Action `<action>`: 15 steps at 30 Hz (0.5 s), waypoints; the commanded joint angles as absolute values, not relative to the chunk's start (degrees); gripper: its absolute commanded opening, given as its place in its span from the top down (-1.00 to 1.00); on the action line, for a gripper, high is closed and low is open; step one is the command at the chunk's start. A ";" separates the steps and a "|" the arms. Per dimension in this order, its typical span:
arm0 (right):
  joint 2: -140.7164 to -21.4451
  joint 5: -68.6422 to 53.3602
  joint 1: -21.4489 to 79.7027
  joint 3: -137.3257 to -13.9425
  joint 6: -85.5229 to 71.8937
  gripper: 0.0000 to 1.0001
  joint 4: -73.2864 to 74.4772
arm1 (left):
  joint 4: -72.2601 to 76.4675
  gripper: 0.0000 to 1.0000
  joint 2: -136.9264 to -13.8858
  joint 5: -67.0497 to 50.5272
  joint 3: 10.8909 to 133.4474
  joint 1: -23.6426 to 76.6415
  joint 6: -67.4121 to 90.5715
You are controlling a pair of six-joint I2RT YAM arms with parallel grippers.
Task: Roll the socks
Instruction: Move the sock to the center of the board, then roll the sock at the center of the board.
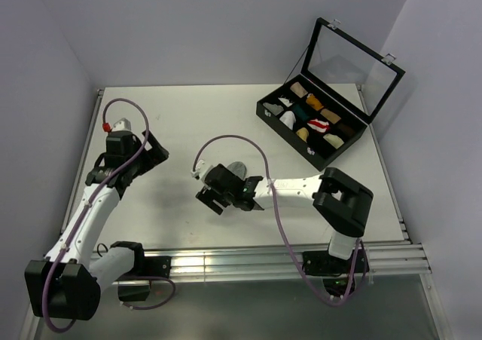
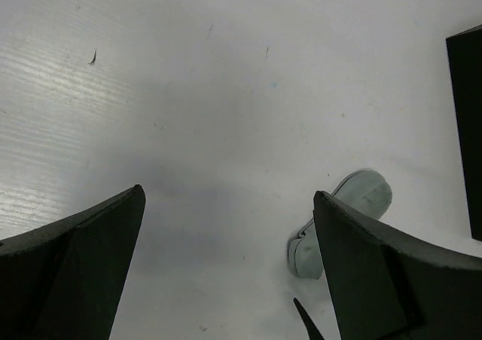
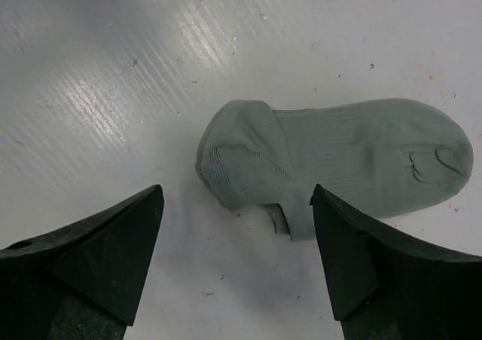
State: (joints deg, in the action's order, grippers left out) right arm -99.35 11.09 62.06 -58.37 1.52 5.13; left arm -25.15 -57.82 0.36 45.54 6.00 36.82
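Grey short fabric sock [image 3: 331, 163]: flat on white tabletop [image 3: 113, 68], just ahead of right pincer [image 3: 236, 193], one end between its tips. Jaws spread, gripping nothing. Left pincer [image 2: 228, 193] spread too; sock ahead, to its right.

A white surface [image 1: 218, 117] fills the enclosure, its ribbed sheet flecked with small dark specks and showing a soft sheen. Plain pale grey-lilac walls [image 1: 188, 31] close it in at the back and on both sides. Silver aluminium rails [image 1: 248, 258] run along the near edge, catching a bright glare.
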 commanded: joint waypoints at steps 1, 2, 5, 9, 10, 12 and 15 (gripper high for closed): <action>-101.07 17.93 63.72 -61.61 4.57 -0.72 4.04 | -23.20 -0.99 -58.70 0.97 45.00 5.98 34.63; -101.51 18.10 64.24 -61.79 4.66 -0.72 3.96 | -23.20 -0.99 -59.06 0.53 45.17 5.89 34.54; -103.18 18.72 65.21 -62.14 4.92 -0.67 2.99 | -23.20 -0.99 -59.94 -0.43 45.79 5.98 34.28; -106.07 20.39 66.35 -63.54 5.80 -0.55 2.72 | -23.20 -0.99 -60.38 -1.05 45.79 5.89 34.10; -106.61 20.83 66.44 -63.89 5.80 -0.54 3.07 | -23.38 -0.99 -60.38 -1.14 45.70 5.98 34.10; -107.40 21.53 66.62 -63.90 6.06 -0.51 2.73 | -23.29 -0.99 -60.29 -1.32 45.62 5.89 34.10; -108.19 23.20 66.71 -63.55 6.41 -0.46 1.85 | -23.12 -0.99 -60.21 -1.49 45.62 5.89 34.19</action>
State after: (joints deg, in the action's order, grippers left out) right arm -106.67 19.68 66.26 -61.95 5.26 3.84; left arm -24.69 -60.49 -0.36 44.69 6.00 35.33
